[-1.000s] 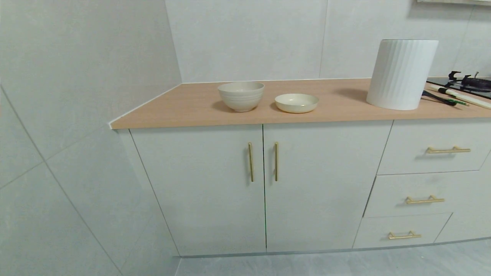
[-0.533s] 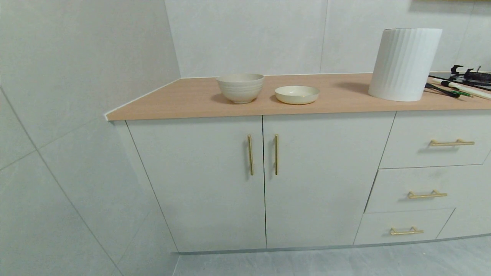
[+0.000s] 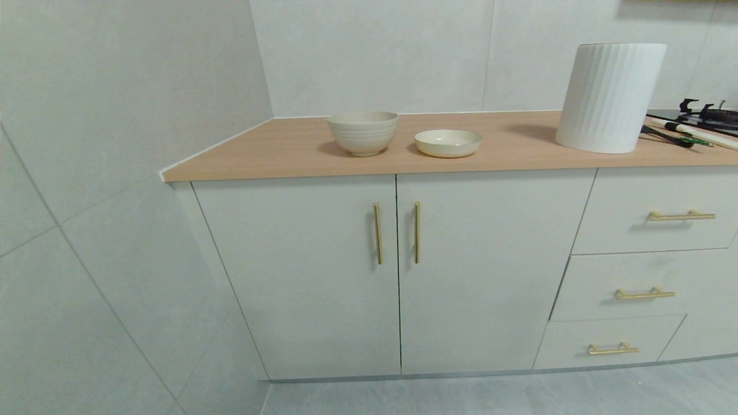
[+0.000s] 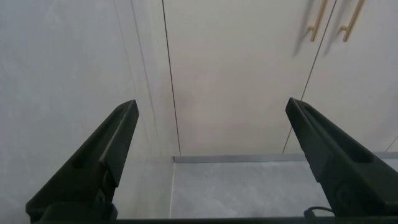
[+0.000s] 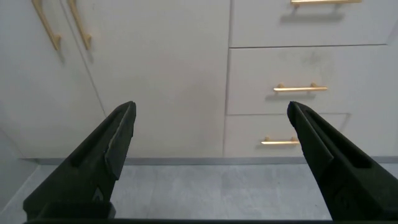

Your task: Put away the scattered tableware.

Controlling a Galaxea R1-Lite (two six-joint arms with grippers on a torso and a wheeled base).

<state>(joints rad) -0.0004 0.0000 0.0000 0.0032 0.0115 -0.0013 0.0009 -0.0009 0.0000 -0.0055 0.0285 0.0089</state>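
Observation:
A ribbed beige bowl [image 3: 362, 132] and a shallow cream dish [image 3: 448, 142] sit side by side on the wooden countertop [image 3: 277, 155], the dish to the right of the bowl. My left gripper [image 4: 211, 109] hangs low and open with nothing between its fingers, facing the foot of the cabinet's left door [image 4: 242, 74] above the floor. My right gripper [image 5: 211, 112] is also low, open and empty, facing the cabinet where the right door meets the drawers [image 5: 305, 78].
A tall white ribbed cylinder [image 3: 608, 98] stands on the counter's right part, with utensils [image 3: 680, 138] and a stove [image 3: 706, 113] beyond it. Below are two doors with gold handles [image 3: 396, 233] and three drawers [image 3: 646, 253]. A tiled wall closes the left side.
The whole head view shifted between one second ago and now, so the counter sits slightly higher in the picture; that is camera motion. The bowl and dish stayed in place.

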